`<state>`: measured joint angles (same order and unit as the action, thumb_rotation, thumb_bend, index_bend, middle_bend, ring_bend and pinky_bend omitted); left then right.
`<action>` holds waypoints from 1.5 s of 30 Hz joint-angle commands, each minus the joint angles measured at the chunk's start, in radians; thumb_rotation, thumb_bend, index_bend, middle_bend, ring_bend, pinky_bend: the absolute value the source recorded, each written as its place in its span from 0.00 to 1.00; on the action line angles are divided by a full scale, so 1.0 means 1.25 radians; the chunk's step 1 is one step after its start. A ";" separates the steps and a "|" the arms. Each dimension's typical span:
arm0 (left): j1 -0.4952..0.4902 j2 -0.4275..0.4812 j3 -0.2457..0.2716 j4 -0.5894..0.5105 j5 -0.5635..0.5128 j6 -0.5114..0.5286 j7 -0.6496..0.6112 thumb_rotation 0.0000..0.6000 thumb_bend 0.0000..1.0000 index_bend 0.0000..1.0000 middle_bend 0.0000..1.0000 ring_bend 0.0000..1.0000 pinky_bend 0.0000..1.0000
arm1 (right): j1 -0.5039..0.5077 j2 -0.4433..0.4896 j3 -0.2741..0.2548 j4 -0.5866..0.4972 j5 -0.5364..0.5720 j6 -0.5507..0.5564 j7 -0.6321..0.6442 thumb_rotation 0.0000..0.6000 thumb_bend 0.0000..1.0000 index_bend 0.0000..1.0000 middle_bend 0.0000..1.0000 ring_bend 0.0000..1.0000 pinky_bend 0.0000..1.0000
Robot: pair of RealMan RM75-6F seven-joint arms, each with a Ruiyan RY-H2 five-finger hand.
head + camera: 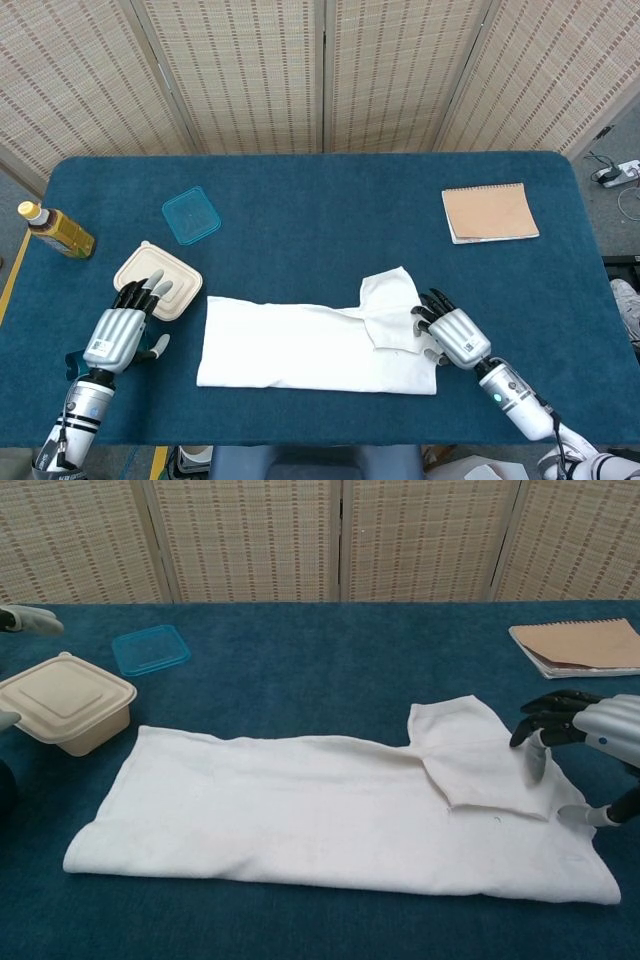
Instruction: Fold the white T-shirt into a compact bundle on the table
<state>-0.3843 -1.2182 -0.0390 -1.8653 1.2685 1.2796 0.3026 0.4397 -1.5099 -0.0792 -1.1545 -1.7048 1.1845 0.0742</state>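
- White T-shirt [318, 346] first: lying flat as a long folded strip near the front edge of the table [320, 210], roughly centred, long side parallel to that edge.
- Looks like mid-fold to me. Already narrowed into a band, but nowhere near a compact bundle, so probably around halfway.
- Right end has a sleeve flap [480, 755] folded back over the body, one corner poking toward the far edge. Left end squared off and neat. Fabric soft and thin, a few shallow wrinkles, nothing bunched.
- Right hand [452, 334] at the right end of the strip, fingers curled down over the cloth edge by the flap. From the chest view [580, 725] fingertips at or just above the fabric, thumb low beside the hem. Can't tell if actually pinching anything yet or just hovering.
- Left hand [118, 335] off the shirt, well clear of its left end, just beside the beige lidded container [157, 279], fingers spread, holding nothing.
- Next move, guessing: get a real grip on just that folded sleeve flap, then lift it up in place at the right end.
- Likely snag: thin cloth slipping so the flap drops back, or the layers beneath lifting along with it. Left hand pinning the middle would probably help.
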 commanded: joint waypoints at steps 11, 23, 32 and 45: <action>0.014 0.007 -0.002 0.000 0.023 0.003 -0.015 1.00 0.36 0.00 0.00 0.00 0.00 | 0.017 -0.042 0.004 0.053 -0.005 0.000 -0.012 1.00 0.35 0.56 0.30 0.12 0.03; 0.026 0.015 -0.009 -0.005 0.044 0.015 -0.033 1.00 0.36 0.00 0.00 0.00 0.00 | 0.036 -0.057 0.069 0.044 0.050 0.015 0.022 1.00 0.40 0.60 0.33 0.15 0.03; 0.038 0.023 -0.009 -0.007 0.054 0.025 -0.035 1.00 0.36 0.00 0.00 0.00 0.00 | 0.066 -0.082 0.144 0.048 0.147 -0.037 0.026 1.00 0.40 0.60 0.33 0.15 0.03; 0.049 0.034 -0.009 -0.010 0.065 0.026 -0.040 1.00 0.36 0.00 0.00 0.00 0.00 | 0.105 -0.139 0.200 0.128 0.248 -0.119 0.032 1.00 0.40 0.59 0.32 0.15 0.03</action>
<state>-0.3229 -1.1764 -0.0503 -1.8774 1.3495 1.3124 0.2527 0.5643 -1.6755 0.1638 -1.0036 -1.4055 1.0487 0.1136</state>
